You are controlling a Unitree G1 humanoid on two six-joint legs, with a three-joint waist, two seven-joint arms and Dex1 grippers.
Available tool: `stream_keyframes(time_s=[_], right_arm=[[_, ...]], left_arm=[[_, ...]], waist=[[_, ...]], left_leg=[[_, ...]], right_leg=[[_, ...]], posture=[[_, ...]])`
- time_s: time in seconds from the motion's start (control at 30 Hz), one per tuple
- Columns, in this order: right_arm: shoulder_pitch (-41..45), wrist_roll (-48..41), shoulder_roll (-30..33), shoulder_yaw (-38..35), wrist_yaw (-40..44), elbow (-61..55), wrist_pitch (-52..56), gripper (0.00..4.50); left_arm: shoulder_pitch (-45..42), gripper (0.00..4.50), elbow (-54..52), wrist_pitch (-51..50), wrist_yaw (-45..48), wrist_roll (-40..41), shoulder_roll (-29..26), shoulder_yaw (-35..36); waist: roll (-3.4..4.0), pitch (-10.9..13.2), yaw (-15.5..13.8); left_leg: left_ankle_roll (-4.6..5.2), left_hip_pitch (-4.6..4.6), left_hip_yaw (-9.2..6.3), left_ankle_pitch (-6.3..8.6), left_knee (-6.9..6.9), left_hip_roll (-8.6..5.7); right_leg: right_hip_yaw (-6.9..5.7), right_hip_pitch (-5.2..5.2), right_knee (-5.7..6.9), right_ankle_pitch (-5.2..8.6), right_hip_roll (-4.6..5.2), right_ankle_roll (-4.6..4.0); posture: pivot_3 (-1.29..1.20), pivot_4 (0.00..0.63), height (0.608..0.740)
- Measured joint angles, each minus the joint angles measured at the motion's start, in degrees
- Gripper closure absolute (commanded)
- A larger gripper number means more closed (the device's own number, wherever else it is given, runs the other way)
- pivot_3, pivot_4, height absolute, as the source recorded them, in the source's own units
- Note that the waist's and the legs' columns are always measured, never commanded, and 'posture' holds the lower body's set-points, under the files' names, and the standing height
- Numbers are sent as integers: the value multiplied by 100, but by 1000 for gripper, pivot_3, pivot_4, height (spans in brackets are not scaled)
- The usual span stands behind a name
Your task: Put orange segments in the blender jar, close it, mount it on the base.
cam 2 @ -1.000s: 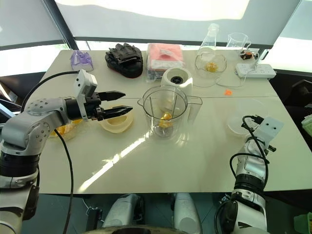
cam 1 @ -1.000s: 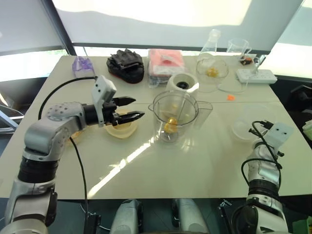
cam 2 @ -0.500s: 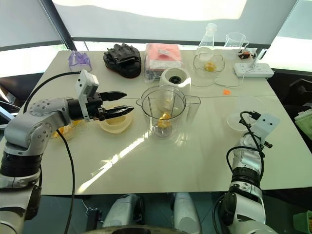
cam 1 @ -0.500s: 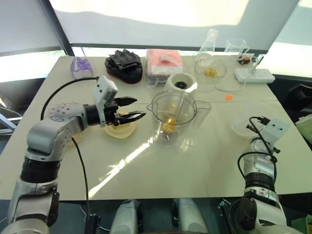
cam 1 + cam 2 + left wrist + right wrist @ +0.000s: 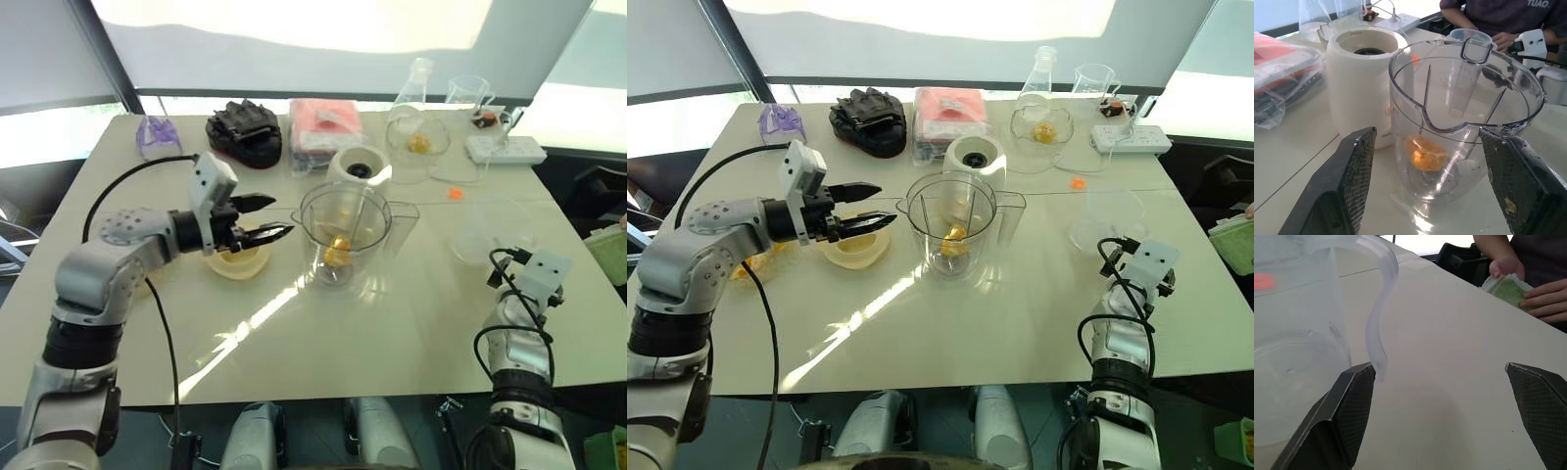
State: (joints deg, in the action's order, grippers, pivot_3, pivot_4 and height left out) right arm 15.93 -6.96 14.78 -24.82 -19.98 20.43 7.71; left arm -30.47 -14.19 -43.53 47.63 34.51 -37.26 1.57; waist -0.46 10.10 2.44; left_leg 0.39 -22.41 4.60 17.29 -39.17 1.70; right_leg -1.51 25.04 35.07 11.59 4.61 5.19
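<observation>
Stretching away under pale daylight from wide windows, the cream bench [image 5: 323,333] has a smooth, glossy top. Nearest, at its right edge, the right claw [image 5: 1444,421] hangs low with its black mesh-faced fingers [image 5: 1349,406] spread wide and empty, just beside a clear jug with a handle. Left of centre the left claw [image 5: 265,218] hovers level, its dark fingers parted and holding nothing, above a flat cream lid [image 5: 238,261] and pointing at the blender jar [image 5: 345,230]. That jar is clear, ribbed plastic with a wide rim, spout and side handle; it stands upright mid-bench with soft yellow-orange segments [image 5: 1425,152] at its bottom. Just behind it sits the base [image 5: 359,168], a squat cream cylinder with a dark socket. Farther back lie a black glove [image 5: 244,130], a pink packet [image 5: 325,124], a clear glass flask [image 5: 413,80] and a white power strip [image 5: 506,149]. A person's hand [image 5: 1542,293] rests past the bench's right side.
</observation>
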Motion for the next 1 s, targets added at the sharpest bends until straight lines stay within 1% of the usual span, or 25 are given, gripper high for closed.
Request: stream_keyframes(time_s=[0.1, 0.23, 0.33, 0.43, 0.5, 0.6, 0.7, 0.77, 0.83, 0.9, 1.0], right_arm=[[-278, -11, -21, 43, 104, -473, 158, 40], [-749, -65, -26, 86, 278, -1415, 445, 40], [-1308, -132, -11, 69, 482, -2345, 745, 40], [-2273, -366, 196, -8, 1071, -3624, 1055, 40], [-2745, -670, 341, -266, 1478, -4235, 1188, 40], [-3311, -1603, 557, -769, 2252, -5069, 1464, 40], [-3861, -2604, 896, -942, 3165, -5588, 1826, 40], [-4284, -3125, 1203, -974, 3762, -5776, 2110, 40], [-4627, -3717, 1427, -1117, 4126, -5918, 2452, 40], [-5230, -4577, 1810, -1436, 4497, -6178, 2906, 40], [-5918, -5420, 2335, -1927, 4939, -6624, 3359, 40]], left_arm=[[48, 1005, 0, 1, -30, -2, 32, -2], [44, 1005, 5, 14, -40, -13, 36, -2], [36, 1005, 93, 48, -53, -64, 2, 7], [-52, 1005, 477, 244, -39, -260, -120, 21], [-204, 1005, 815, 383, 6, -406, -216, 31], [-531, 1005, 1448, 783, 275, -745, -405, -55], [-964, 1005, 2418, 1418, 598, -1291, -474, -367], [-1338, 1005, 3365, 1927, 781, -1714, -384, -657], [-1639, 1005, 4219, 2362, 976, -2066, -281, -888], [-1972, 1005, 5054, 2886, 1240, -2436, -153, -1170], [-2464, 1005, 6213, 3707, 1678, -3018, 30, -1554]], waist=[[0, 0, -2], [1, 0, -17], [1, 0, -44], [1, -1, -106], [0, -1, -142], [-2, -1, -162], [-3, -2, -178], [-5, -2, -200], [-7, -2, -202], [-12, 0, -249], [-29, 5, -289]], left_leg=[[0, -1, -1, 0, 0, 0], [0, -1, -2, 0, 0, 1], [0, -2, -4, 0, 1, 1], [0, -1, -4, 1, 1, 1], [0, -1, -2, 1, 0, 1], [0, 2, -1, 1, -2, 2], [1, 8, -3, 1, -2, 1], [1, 7, -5, 1, -1, 0], [2, 1, -5, 1, -2, -1], [8, -7, -4, 6, -1, -2], [15, -13, -1, 10, 1, 3]], right_leg=[[0, 1, 0, 0, 0, -1], [-1, 1, 0, 1, 1, -1], [-3, 1, 0, 2, 0, -1], [-5, 2, -1, 4, 0, -2], [-4, 2, -3, 4, 0, -3], [-4, 0, -7, 6, 0, -7], [-8, -7, -7, 13, -1, -19], [-11, -9, -8, 14, -1, -22], [-13, -8, -13, 15, 0, -22], [-14, -4, -21, 15, 3, -21], [-19, -6, -49, 12, 0, -25]], posture=[[0, 150, 740], [0, 150, 740], [0, 150, 740], [0, 150, 740], [0, 150, 740], [0, 150, 740], [0, 150, 740], [0, 150, 740], [0, 150, 740], [0, 150, 740], [0, 150, 740]])
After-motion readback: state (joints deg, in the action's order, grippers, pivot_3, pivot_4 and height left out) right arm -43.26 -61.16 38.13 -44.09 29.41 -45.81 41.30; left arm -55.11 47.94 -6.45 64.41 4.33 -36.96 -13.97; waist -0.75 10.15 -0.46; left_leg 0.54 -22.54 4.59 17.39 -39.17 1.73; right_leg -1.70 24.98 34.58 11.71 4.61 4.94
